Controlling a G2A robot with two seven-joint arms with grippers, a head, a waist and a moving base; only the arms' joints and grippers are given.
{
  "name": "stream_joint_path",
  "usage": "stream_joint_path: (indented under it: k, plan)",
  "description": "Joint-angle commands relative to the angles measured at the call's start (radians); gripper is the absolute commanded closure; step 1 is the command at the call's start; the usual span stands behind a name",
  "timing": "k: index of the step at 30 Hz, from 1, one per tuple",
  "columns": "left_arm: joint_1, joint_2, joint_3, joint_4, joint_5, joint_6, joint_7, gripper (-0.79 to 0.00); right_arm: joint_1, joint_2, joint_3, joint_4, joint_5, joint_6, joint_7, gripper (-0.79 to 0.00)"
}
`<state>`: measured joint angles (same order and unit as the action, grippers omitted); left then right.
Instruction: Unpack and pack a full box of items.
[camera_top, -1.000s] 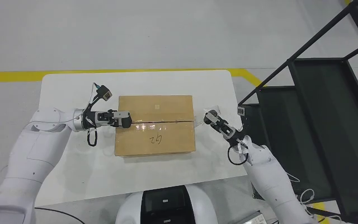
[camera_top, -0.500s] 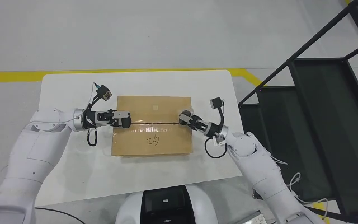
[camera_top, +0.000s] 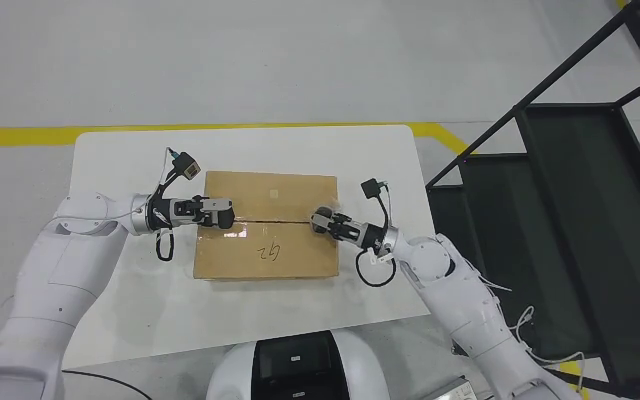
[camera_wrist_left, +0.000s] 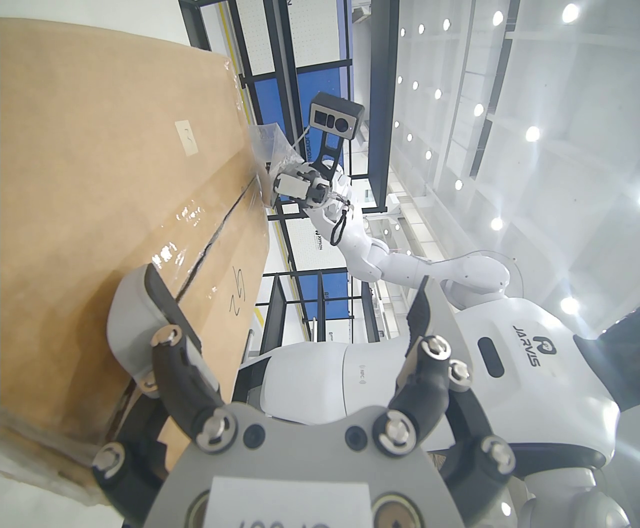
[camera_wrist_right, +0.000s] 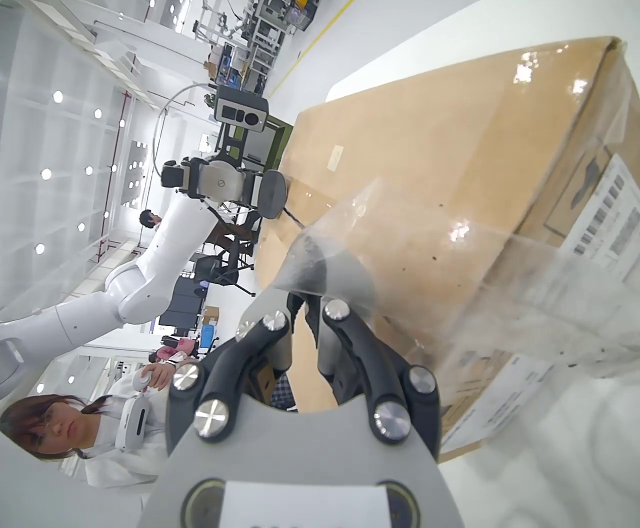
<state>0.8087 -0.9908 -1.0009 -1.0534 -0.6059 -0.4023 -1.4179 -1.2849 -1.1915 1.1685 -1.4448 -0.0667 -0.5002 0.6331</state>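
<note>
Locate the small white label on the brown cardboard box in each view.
Top view: small white label on the brown cardboard box, flap farther from the robot.
Left wrist view: label across the centre seam from the handwritten mark.
Right wrist view: label beyond the clear tape strip.
Shared landmark: the centre seam between the flaps.

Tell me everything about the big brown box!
The box is plain brown cardboard, lying flat on the white table, flaps closed along a middle seam. It has a small pale sticker and a scribble on top, printed labels on one end. The left pincer, open, rests on its top; the right pincer pinches clear tape lifted from it.
</note>
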Motion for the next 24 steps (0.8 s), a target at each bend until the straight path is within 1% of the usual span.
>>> stream_joint_path:
  k: [1,10,21,22,23,24]
  plan:
    - [0.0,0.0,0.0,0.0,0.0,0.0,0.0,-0.785,0.012,-0.002,-0.012,0.0,-0.008,0.006,-0.002,0.0]
    - [0.0,0.0,0.0,0.0,0.0,0.0,0.0,-0.785,0.06,-0.015,-0.078,0.017,-0.06,0.061,-0.017,0.0]
    - [0.0,0.0,0.0,0.0,0.0,0.0,0.0,-0.785,0.08,-0.019,-0.105,0.033,-0.068,0.087,-0.003,0.0]
    - [0.0,0.0,0.0,0.0,0.0,0.0,0.0,-0.785,0.083,-0.019,-0.107,0.033,-0.068,0.093,0.003,-0.117]
    - [0.0,0.0,0.0,0.0,0.0,0.0,0.0,-0.785,0.086,-0.019,-0.109,0.032,-0.071,0.105,0.009,-0.757]
    - [0.0,0.0,0.0,0.0,0.0,0.0,0.0,-0.785,0.089,-0.02,-0.113,0.029,-0.07,0.114,0.016,-0.785]
